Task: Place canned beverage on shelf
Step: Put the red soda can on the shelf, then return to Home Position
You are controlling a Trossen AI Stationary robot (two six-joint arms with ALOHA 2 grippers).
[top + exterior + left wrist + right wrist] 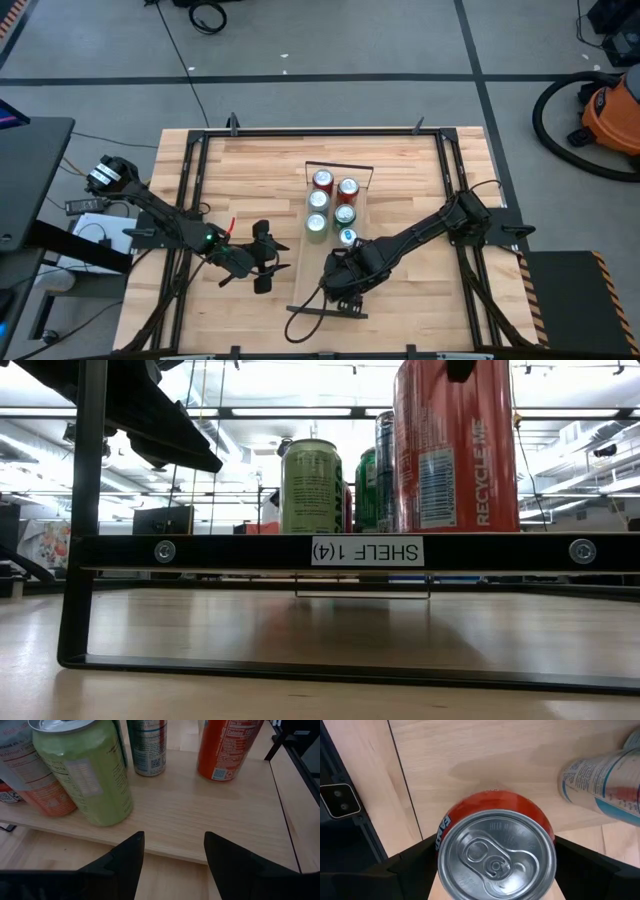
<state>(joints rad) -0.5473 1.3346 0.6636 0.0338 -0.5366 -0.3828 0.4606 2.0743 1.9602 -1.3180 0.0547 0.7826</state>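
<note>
The shelf (322, 248) is a narrow light-wood plank with black end rails, running from far to near at the table's middle. Several cans stand on its far half, among them a light-green can (82, 770). My right gripper (348, 283) is over the shelf's near half, shut on an orange-red can (495, 855), which also shows in the low view (455, 450). My left gripper (262, 258) is open and empty, tilted downward above the table left of the shelf, its fingers pointing at the plank's long edge (200, 815). My right gripper pinches the orange-red can between its two fingers (410, 865), on opposite sides of the can's wall just below the top rim (442, 837). The fingers come from above, pointing down. The can stands upright, its base (215, 774) on the shelf plank.
The black frame bars (190, 200) run along the table's left and right sides. The near end rail (250, 550) of the shelf bears a label. A blue-and-white can (600, 785) stands close beyond the held can. Bare tabletop lies left of the shelf.
</note>
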